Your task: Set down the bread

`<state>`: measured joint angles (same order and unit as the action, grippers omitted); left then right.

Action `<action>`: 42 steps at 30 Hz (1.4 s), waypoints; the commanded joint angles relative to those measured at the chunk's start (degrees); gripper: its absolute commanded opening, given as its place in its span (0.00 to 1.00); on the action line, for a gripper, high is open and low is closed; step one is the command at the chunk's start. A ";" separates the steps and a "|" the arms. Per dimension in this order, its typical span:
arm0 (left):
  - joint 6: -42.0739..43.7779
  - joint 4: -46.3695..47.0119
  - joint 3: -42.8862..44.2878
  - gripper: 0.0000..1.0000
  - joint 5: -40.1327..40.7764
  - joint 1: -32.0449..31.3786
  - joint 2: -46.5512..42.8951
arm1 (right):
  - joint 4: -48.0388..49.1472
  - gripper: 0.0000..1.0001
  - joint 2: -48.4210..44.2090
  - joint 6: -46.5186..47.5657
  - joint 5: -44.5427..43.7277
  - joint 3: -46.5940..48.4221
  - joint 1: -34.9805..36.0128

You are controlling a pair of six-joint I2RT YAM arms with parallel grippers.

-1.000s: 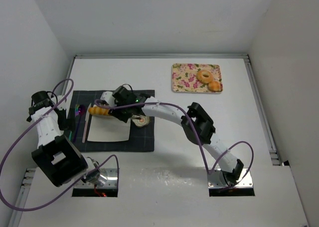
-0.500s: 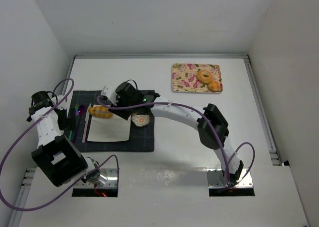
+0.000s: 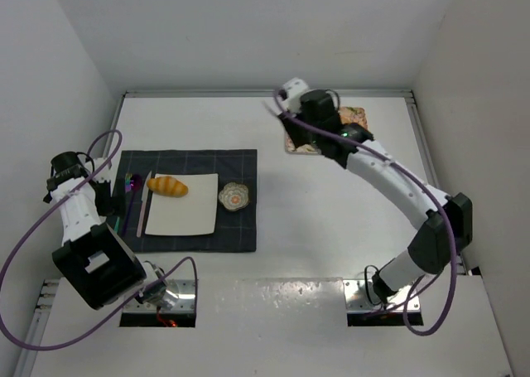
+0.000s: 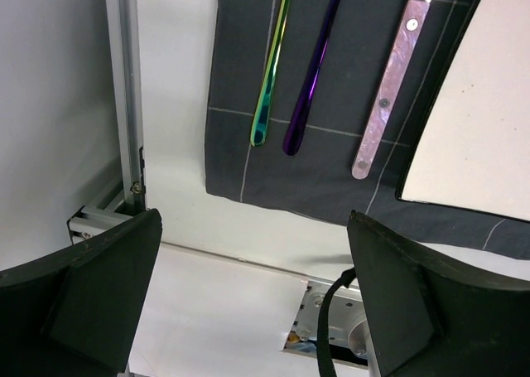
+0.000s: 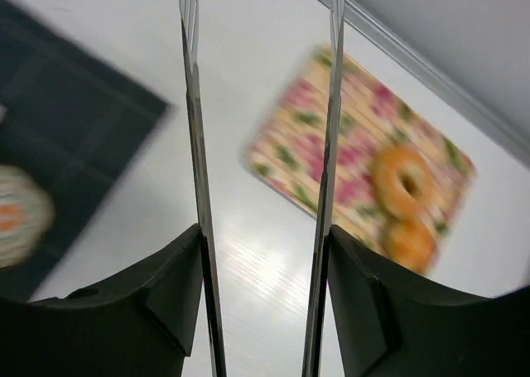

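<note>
Handling assessment: I judge the bread light, soft and easily crushed, so it wants a gentle grip across the middle. The ring is best taken across one side of its loop.

Location: the twisted roll [image 3: 167,186] lies on the white plate [image 3: 186,215], at its far left corner, on the dark mat [image 3: 236,166].

Containers: the floral tray [image 5: 360,116] holds the ring [image 5: 399,181] and the bun [image 5: 409,243], touching each other.

Right gripper [image 5: 263,145]: above the tray's near side, fingers spread, thin metal strips along their inner faces, nothing between.

Left gripper [image 4: 252,253]: wide apart, empty, over the mat's left edge.
</note>
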<state>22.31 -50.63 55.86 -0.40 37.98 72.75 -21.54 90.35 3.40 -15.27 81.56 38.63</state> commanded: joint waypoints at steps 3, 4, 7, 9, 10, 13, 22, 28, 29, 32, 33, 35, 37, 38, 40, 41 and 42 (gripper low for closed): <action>0.63 0.01 2.68 1.00 -1.97 0.78 0.46 | -9.83 0.57 -3.42 -6.99 -7.94 -4.47 -14.10; 0.63 0.01 2.68 1.00 -1.97 0.78 0.46 | -11.75 0.57 -3.77 -8.66 -8.20 -5.61 -15.50; 0.63 0.01 2.68 1.00 -1.97 0.78 0.99 | -12.65 0.57 -3.60 -9.99 -6.11 -8.25 -21.92; 0.63 0.01 2.68 1.00 -1.97 0.78 0.99 | -12.65 0.58 -3.25 -9.82 -2.94 -9.13 -25.35; 0.63 0.01 2.68 1.00 -1.97 0.78 1.51 | -12.74 0.58 -2.46 -9.81 -2.75 -9.05 -25.88; 0.63 -0.52 3.20 1.00 -1.97 0.78 1.52 | -13.00 0.58 -0.53 -9.55 -2.49 -8.87 -28.43; 0.11 -1.05 3.73 1.00 -2.50 0.78 2.04 | -15.02 0.58 5.19 -10.78 1.03 -6.06 -31.69; 0.11 -1.58 3.73 1.00 -2.50 0.78 2.04 | -14.67 0.58 8.96 -11.31 -0.28 -5.36 -32.04; 0.11 -1.58 4.26 1.00 -2.50 0.78 2.04 | -14.76 0.58 9.41 -11.40 -0.38 -5.10 -32.21; 0.11 -1.58 4.26 1.00 -1.97 0.78 2.04 | -14.50 0.58 10.90 -11.66 0.58 -3.87 -32.57; 0.11 -1.58 4.26 1.00 -1.97 0.78 2.04 | -14.23 0.58 11.34 -11.92 0.76 -3.78 -32.57; 0.11 -1.58 4.26 1.00 -1.97 0.78 2.04 | -13.88 0.54 11.87 -12.36 1.11 -3.43 -33.18; 0.11 -2.10 4.26 1.00 -1.97 0.78 2.04 | -14.49 0.49 12.40 -13.41 2.25 -2.99 -33.62; 0.11 -2.10 4.26 1.00 -1.97 0.78 2.04 | -14.67 0.47 12.22 -13.68 2.43 -2.72 -33.97; 0.11 -2.10 4.26 1.00 -1.97 0.78 2.04 | -14.67 0.42 11.53 -14.29 3.13 -2.98 -34.24; 0.11 -2.10 4.26 1.00 -1.97 0.78 2.04 | -14.50 0.38 11.17 -14.38 3.40 -3.86 -34.50; 0.11 -2.10 4.26 1.00 -1.97 0.78 2.04 | -14.41 0.36 10.73 -14.30 3.40 -3.86 -34.41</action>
<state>22.41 -52.21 58.26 -1.91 37.98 74.89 -36.91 102.67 -9.30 -13.15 75.90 4.60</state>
